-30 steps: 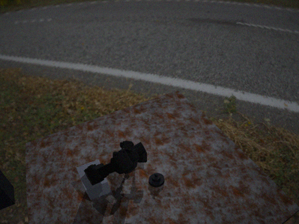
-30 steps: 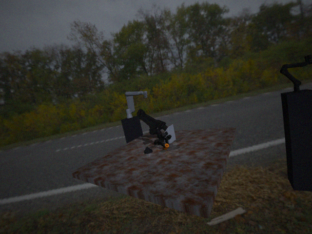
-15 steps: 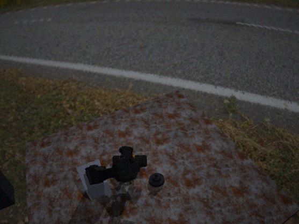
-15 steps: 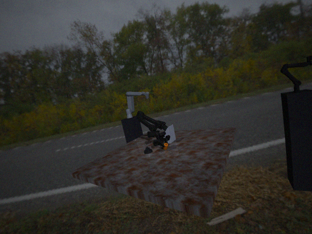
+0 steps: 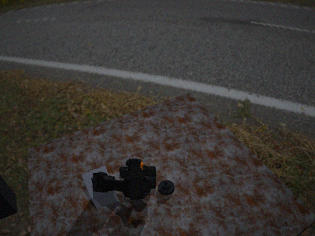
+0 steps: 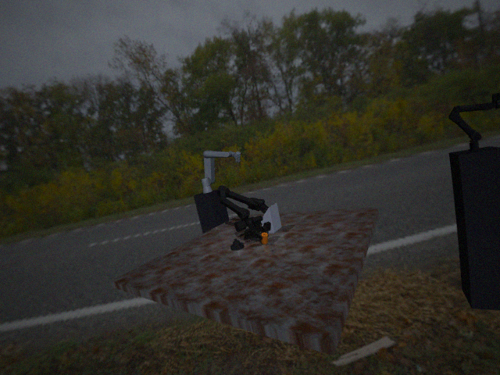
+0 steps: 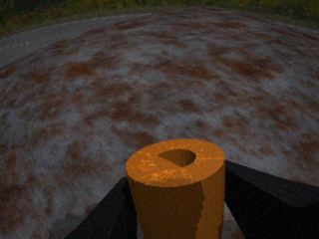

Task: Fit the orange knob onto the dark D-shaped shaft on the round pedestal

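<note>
The orange knob point(image 5: 142, 165) point(image 6: 264, 238) point(image 7: 174, 214) is held between the fingers of my gripper point(image 7: 173, 177), which is shut on it. In the wrist view the knob's end face shows a D-shaped hole. In the exterior view the knob looks roughly upright, near the table top. The arm hides much of it in the top view. The dark round pedestal point(image 5: 166, 188) point(image 6: 237, 245) stands apart from the knob, right of the gripper in the top view and left of it in the exterior view. A short dark shaft point(image 5: 167, 183) rises from its middle. Its flat side cannot be made out.
A pale slanted panel point(image 5: 104, 198) point(image 6: 273, 218) stands beside the arm. The mottled table point(image 5: 216, 193) point(image 6: 226, 282) has an edge beyond the pedestal. Off the table are a grey arm point(image 6: 208, 171) on a dark box point(image 6: 211, 212) and a tall dark block point(image 6: 478, 226) bearing another arm.
</note>
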You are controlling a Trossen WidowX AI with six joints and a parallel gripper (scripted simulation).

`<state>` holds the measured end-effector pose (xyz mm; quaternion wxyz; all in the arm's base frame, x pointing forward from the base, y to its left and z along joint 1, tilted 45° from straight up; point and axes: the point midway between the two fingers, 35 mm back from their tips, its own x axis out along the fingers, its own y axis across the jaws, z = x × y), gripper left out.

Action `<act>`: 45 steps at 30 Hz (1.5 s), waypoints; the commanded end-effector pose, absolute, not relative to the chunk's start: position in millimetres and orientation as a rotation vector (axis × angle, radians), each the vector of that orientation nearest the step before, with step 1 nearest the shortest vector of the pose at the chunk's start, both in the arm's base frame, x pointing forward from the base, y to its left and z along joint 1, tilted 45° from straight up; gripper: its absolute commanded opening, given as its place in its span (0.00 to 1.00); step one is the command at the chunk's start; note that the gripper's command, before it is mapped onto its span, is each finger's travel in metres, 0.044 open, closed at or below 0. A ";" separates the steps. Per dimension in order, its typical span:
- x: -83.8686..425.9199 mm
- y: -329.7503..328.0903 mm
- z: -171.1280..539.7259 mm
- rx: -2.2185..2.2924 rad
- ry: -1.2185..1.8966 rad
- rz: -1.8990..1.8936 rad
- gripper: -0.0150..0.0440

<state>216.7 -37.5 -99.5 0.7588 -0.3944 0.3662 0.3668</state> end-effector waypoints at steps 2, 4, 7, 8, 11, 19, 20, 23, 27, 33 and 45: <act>212.8 -42.3 -98.0 -0.814 0.713 0.833 0.56; 211.6 -44.0 -97.6 -0.798 0.684 0.845 0.56; 212.2 -42.8 -97.4 -0.814 0.715 0.834 0.56; 212.2 -42.5 -96.6 -0.825 0.734 0.825 0.56; 211.4 -43.3 -95.3 -0.828 0.740 0.822 0.56; 212.6 -43.0 -95.9 -0.826 0.728 0.827 0.69; 212.6 -43.0 -95.9 -0.826 0.728 0.827 0.69; 212.6 -43.0 -95.9 -0.826 0.728 0.827 0.69; 212.6 -43.0 -95.9 -0.826 0.728 0.827 0.69; 212.6 -43.0 -95.9 -0.826 0.728 0.827 0.69; 212.6 -43.0 -95.9 -0.826 0.728 0.827 0.92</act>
